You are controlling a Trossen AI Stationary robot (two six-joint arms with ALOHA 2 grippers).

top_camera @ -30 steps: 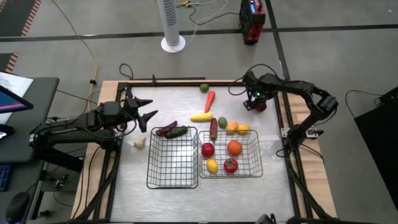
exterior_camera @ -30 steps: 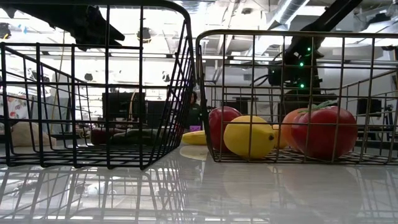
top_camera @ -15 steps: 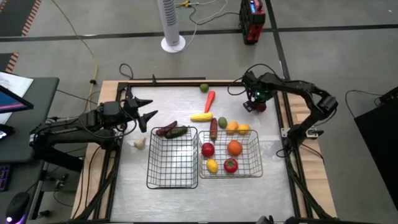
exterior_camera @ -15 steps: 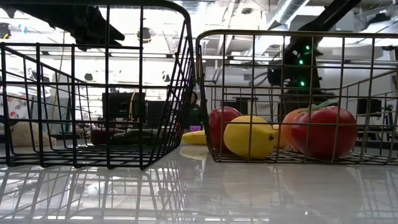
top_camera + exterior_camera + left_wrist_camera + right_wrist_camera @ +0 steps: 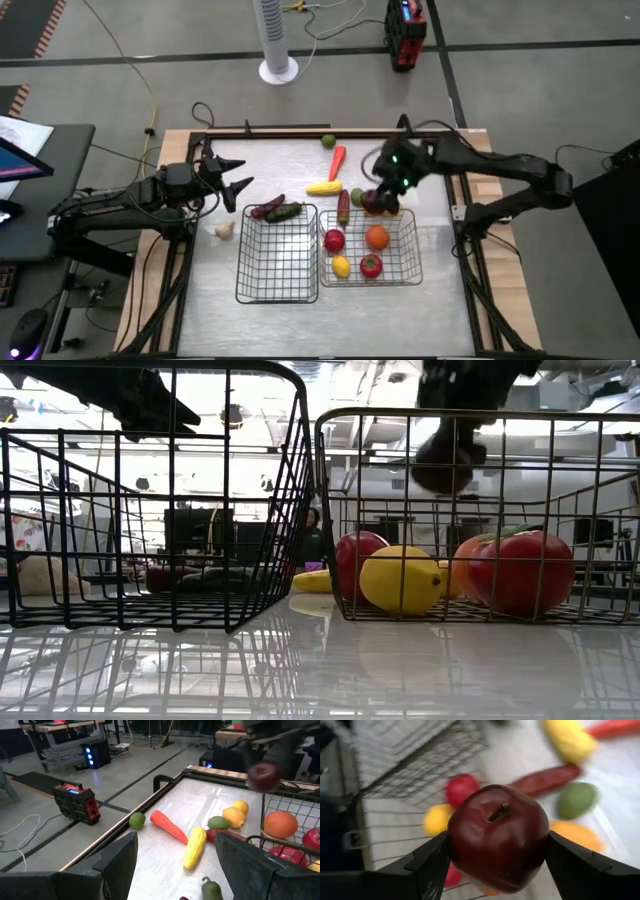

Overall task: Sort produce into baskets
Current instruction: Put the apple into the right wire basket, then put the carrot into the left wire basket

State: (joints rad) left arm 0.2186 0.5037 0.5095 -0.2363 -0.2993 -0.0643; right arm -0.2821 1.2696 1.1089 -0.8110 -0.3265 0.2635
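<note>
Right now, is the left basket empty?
Yes: the high view shows bare mesh in the left basket, with no produce inside.

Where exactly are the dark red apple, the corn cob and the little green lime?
dark red apple (image 5: 497, 837): right wrist view, its front face.
corn cob (image 5: 194, 847): left wrist view, mid-length.
green lime (image 5: 137, 820): left wrist view, its middle.

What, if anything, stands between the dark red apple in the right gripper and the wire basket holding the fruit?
Nothing visible does. The right gripper holds the dark red apple in the air over the far rim of the right-hand silver wire basket, whose top is open; the fruit inside lies lower.
</note>
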